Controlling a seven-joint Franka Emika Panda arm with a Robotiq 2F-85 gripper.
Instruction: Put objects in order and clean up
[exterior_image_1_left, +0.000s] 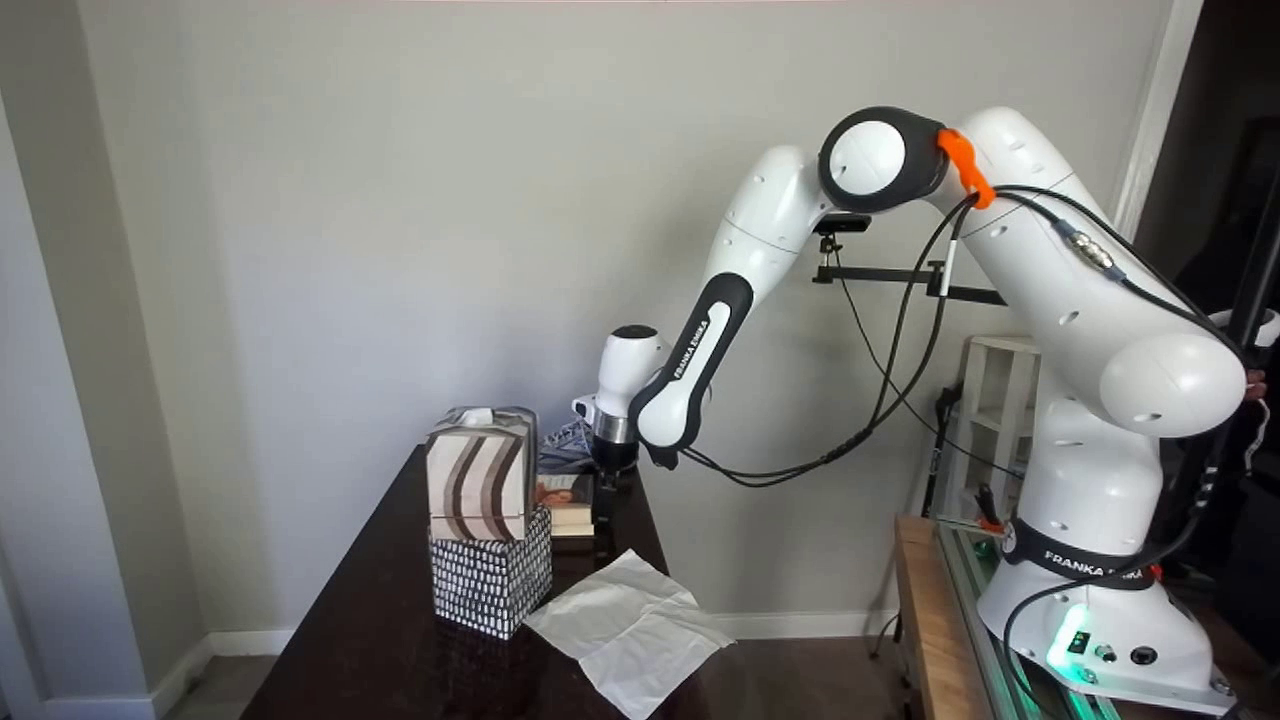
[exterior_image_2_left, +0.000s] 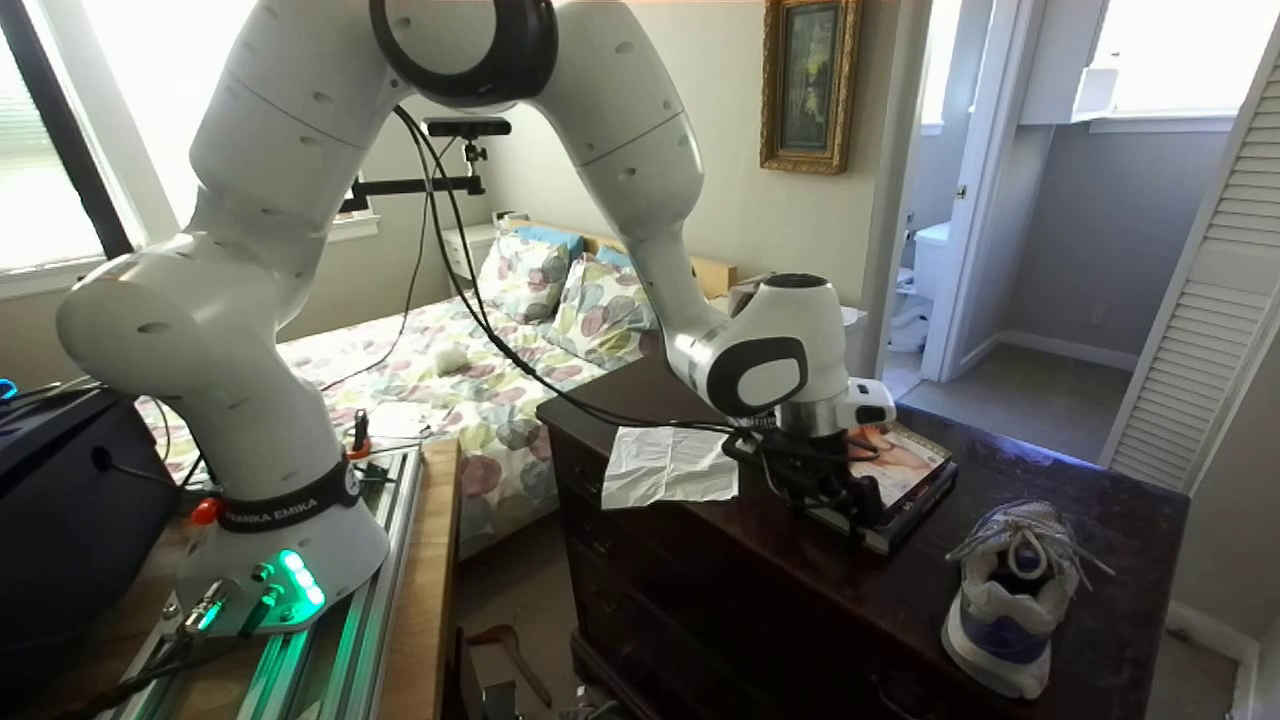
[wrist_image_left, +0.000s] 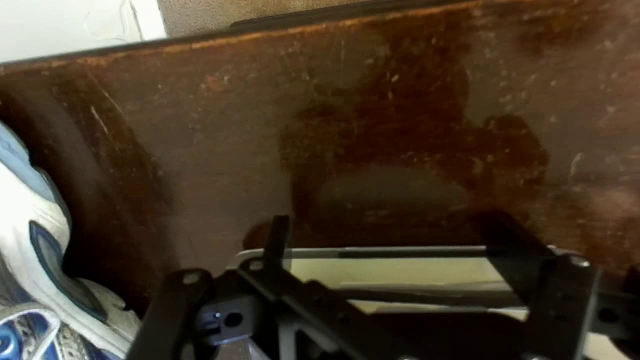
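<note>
A stack of books (exterior_image_2_left: 905, 485) lies on the dark dresser; it also shows in an exterior view (exterior_image_1_left: 570, 518), and its pale page edges show in the wrist view (wrist_image_left: 400, 272). My gripper (exterior_image_2_left: 845, 515) points down at the near side of the stack. In the wrist view the gripper (wrist_image_left: 387, 235) has its fingers wide apart, with page edges seen between them; contact cannot be told. A white and blue shoe (exterior_image_2_left: 1015, 600) stands beside the books. A striped box (exterior_image_1_left: 475, 485) sits on a black-and-white patterned box (exterior_image_1_left: 490, 580). A creased white sheet (exterior_image_1_left: 640, 630) lies flat beside them.
The dresser top (exterior_image_2_left: 1090, 510) has open edges. The white sheet (exterior_image_2_left: 670, 465) hangs over the front edge. The shoe (wrist_image_left: 30, 235) is at the left of the wrist view. A wall stands behind the dresser in an exterior view (exterior_image_1_left: 400, 250). Cables (exterior_image_1_left: 800, 465) hang from the arm.
</note>
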